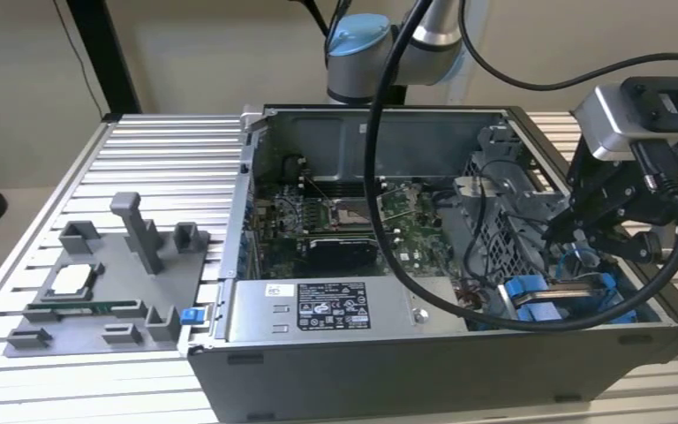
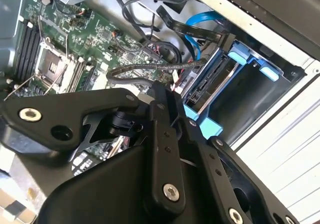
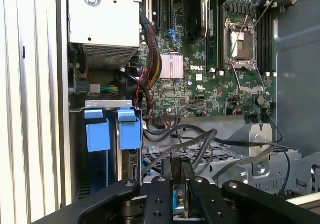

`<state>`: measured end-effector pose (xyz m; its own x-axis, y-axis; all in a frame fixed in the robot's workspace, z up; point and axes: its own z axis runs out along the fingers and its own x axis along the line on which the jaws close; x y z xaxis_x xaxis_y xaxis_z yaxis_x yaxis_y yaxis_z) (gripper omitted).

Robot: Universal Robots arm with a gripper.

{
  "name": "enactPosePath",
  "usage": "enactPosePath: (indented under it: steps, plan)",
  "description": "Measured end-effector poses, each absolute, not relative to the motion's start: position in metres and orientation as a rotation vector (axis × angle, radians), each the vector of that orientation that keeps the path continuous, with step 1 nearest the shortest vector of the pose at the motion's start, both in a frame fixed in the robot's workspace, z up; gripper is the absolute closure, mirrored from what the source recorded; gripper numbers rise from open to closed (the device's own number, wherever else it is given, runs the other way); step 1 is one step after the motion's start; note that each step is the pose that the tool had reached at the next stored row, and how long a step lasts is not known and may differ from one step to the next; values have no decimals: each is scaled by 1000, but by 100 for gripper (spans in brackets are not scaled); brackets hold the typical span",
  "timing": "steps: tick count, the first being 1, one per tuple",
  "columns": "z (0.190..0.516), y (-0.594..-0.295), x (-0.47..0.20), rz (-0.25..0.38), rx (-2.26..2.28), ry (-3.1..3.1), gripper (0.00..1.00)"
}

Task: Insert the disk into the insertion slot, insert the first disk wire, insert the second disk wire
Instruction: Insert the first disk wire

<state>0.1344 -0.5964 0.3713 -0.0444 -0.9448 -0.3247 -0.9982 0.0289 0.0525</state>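
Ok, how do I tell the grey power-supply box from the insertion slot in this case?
The power-supply box has a white printed label on its face; the insertion slot carries bright blue tabs instead. In the exterior view the box lies along the near edge of the case and looks wider; the slot sits in the corner at that view's right. Both are grey metal inside the open case.
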Motion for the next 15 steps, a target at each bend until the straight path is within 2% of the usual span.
enactPosePath:
  steps: [15]
  plan:
    - [368,-605,138,332,-2056,2138,100]
